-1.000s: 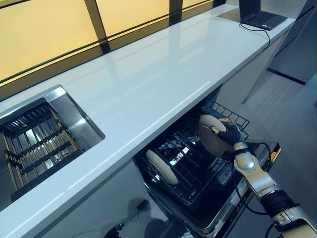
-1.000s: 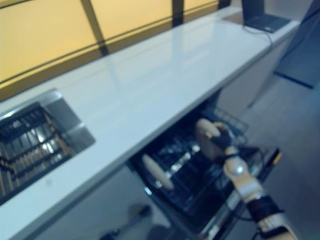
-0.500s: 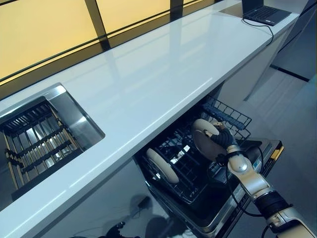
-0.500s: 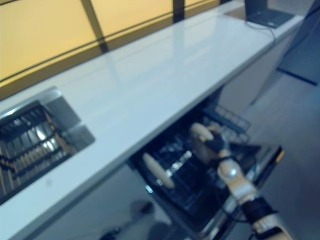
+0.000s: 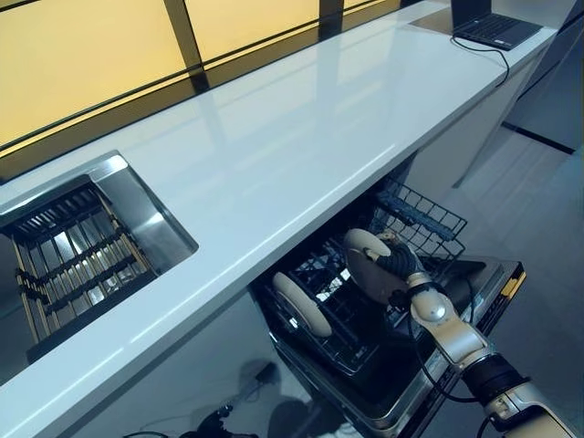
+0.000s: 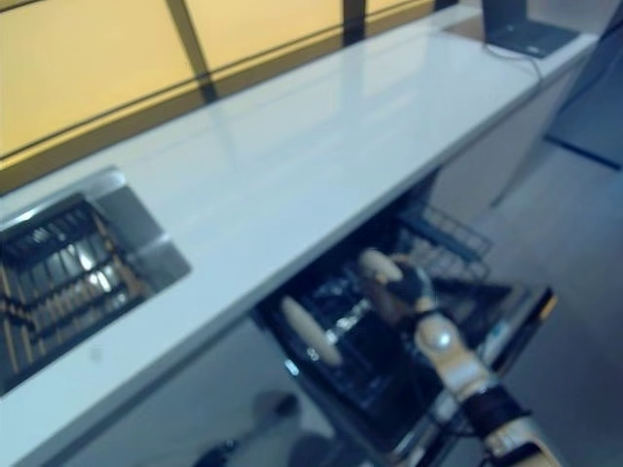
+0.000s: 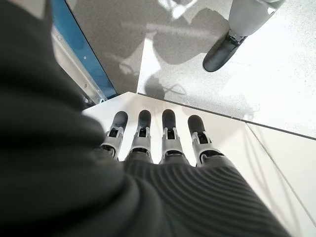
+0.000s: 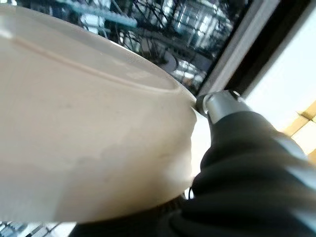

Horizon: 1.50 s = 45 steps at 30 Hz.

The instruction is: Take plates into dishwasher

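A steel sink holding a dark rack is sitting at the left of the white countertop. Below, one cream plate is standing on edge in the dishwasher rack. Right of it, the right hand is gripping a second cream plate over the rack. The left hand is hanging with fingers straight, holding nothing. A laptop is lying far right.
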Tool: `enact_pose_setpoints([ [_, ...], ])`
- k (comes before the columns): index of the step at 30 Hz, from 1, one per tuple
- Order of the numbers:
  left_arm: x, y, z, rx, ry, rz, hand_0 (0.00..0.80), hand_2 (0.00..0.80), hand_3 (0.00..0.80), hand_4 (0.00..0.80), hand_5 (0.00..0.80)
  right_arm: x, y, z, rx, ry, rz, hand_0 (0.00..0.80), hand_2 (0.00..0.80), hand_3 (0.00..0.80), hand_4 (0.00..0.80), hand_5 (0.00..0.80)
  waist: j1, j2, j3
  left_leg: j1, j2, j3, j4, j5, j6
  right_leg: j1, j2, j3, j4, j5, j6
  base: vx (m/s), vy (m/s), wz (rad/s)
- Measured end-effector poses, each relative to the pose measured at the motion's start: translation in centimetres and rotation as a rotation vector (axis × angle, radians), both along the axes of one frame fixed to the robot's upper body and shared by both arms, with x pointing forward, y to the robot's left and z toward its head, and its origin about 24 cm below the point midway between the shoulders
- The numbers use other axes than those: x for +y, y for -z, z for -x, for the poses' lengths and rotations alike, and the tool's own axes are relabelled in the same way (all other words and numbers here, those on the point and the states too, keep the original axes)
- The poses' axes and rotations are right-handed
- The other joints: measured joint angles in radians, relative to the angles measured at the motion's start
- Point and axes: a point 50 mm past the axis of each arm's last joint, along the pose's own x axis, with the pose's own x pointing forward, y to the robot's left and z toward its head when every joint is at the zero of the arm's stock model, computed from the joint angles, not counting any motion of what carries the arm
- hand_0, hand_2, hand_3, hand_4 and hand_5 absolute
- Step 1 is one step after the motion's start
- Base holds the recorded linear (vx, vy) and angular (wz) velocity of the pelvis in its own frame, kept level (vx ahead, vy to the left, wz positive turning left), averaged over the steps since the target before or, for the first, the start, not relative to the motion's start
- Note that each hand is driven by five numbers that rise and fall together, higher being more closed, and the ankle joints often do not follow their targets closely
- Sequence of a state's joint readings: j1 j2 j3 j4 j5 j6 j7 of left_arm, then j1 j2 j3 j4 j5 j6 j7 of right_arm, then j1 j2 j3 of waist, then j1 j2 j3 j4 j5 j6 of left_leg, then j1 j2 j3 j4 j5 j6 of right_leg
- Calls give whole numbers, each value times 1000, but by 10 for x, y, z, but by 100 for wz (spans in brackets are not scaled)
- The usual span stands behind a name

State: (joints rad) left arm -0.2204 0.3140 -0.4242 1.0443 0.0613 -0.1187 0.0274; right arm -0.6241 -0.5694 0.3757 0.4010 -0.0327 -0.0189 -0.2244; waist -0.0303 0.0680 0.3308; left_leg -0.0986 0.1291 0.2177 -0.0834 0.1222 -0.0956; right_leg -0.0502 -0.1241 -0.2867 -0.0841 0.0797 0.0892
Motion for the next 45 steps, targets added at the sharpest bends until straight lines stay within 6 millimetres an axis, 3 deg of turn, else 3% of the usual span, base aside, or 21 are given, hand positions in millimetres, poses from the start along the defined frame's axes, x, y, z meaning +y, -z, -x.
enact_pose_setpoints([
  [5,-1,-1,-2,0,12,0,0,0,0,0,0,-2,7,-3,42,0,61,800,800,800,800,800,23,-3,15,-1,0,-2,0,0,0,0,0,-2,0,0,0,0,0,0],
  [32,3,-10,-14,-33,12,-10,0,0,0,0,0,-11,-7,-16,37,55,233,800,800,800,800,800,48,-23,53,-22,-8,-40,0,12,4,3,-4,-34,0,0,1,1,1,4],
  [45,3,-13,-17,-49,11,-2,0,0,0,0,0,-33,-8,-28,88,205,246,800,800,800,800,800,81,-28,56,-35,-10,-58,0,17,4,0,-4,-50,0,0,1,2,5,4],
])
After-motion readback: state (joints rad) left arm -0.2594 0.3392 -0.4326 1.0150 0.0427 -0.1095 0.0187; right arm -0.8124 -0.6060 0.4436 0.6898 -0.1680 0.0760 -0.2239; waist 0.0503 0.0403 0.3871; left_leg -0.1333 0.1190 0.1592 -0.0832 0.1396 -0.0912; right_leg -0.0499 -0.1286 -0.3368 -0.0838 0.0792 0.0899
